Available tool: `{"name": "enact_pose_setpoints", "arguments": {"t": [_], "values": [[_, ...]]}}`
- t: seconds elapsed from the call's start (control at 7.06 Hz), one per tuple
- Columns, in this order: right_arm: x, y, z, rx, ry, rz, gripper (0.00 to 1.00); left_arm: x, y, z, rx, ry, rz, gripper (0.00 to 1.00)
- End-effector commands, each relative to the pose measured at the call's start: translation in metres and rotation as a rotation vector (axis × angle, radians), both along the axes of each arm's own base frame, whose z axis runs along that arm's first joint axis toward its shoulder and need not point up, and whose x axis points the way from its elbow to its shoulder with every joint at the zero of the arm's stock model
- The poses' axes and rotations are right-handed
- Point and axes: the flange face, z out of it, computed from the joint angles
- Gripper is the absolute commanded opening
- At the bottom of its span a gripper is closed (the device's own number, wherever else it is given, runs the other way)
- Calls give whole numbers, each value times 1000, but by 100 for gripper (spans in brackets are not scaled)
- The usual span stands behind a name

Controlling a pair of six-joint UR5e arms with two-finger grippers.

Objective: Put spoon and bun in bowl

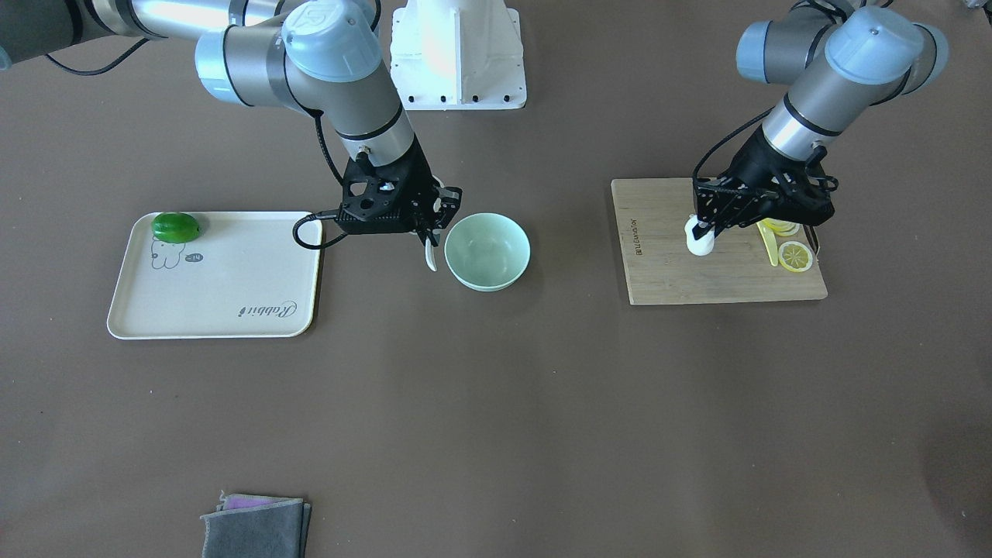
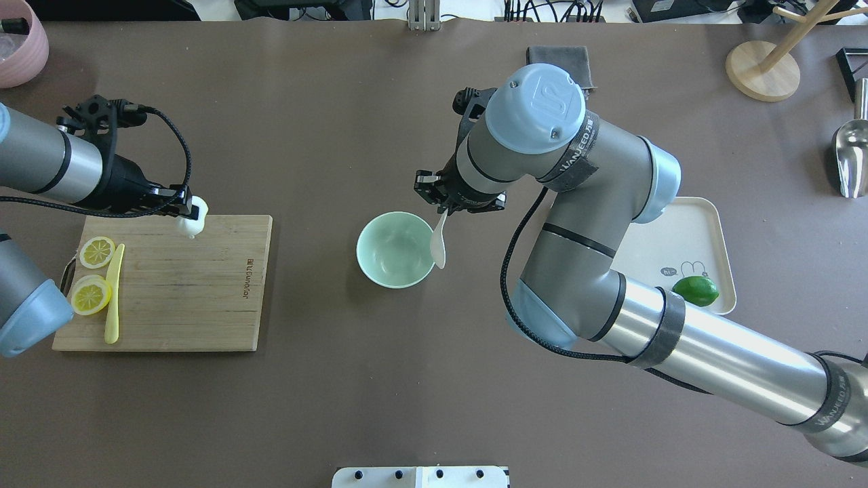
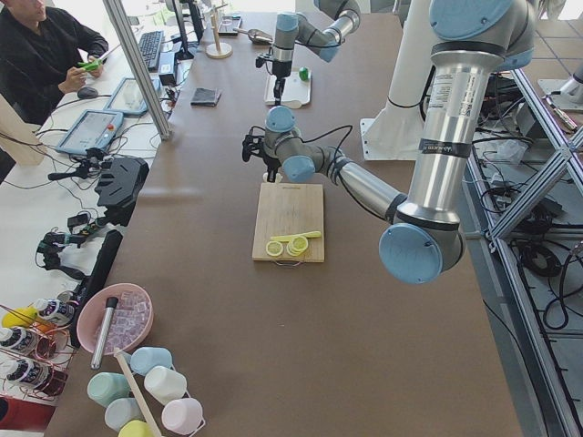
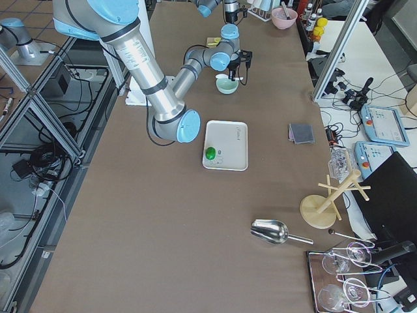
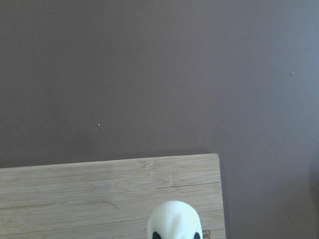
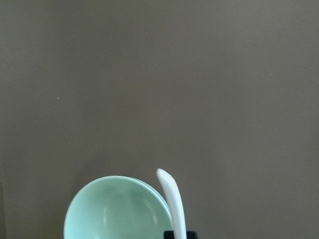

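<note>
Nearest the overhead camera, the black right gripper (image 2: 444, 210) hung just beside the round pale mint-green bowl (image 2: 366, 264), which stood empty mid-table and looked stiff and steady. The black left gripper (image 2: 186, 211) was clamped on the small white round steamed bun (image 2: 195, 224) at the bamboo cutting board's (image 2: 190, 291) far corner. The bun was likely soft and light, so it wanted a gentle side pinch. The small cream-white soup spoon (image 2: 439, 247), pinched by its handle in the right gripper with its scoop down at the rim, looked rigid, slick and chip-prone.

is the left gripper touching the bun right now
Touching. The left wrist view shows the left gripper closed against both sides of the bun; the front-facing view shows the same grip from above.
</note>
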Motion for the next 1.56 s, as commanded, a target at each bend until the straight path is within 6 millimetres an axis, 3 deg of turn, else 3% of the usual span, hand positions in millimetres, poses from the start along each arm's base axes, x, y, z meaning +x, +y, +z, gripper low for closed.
{"name": "enact_pose_setpoints", "arguments": {"t": [0.0, 0.42, 0.57, 0.99, 1.13, 1.27, 1.42], "values": [[-23, -1, 0, 73, -25, 44, 0, 1, -1, -1, -1, 1, 2, 0], [-62, 12, -8, 129, -27, 77, 0, 1, -1, 0, -1, 1, 2, 0], [-79, 9, -1, 144, -40, 86, 0, 2, -1, 1, -3, -1, 3, 0], [-84, 7, 6, 151, -25, 92, 0, 4, -3, -1, 0, -1, 0, 0], [-88, 10, 7, 150, -22, 93, 99, 6, -4, -6, 7, 5, 0, 0], [-83, 8, 3, 158, -27, 95, 100, 8, -7, -15, 16, 15, -3, 0], [-66, -8, -5, 149, -39, 92, 100, 18, -16, -39, -12, 55, -30, 0]]}}
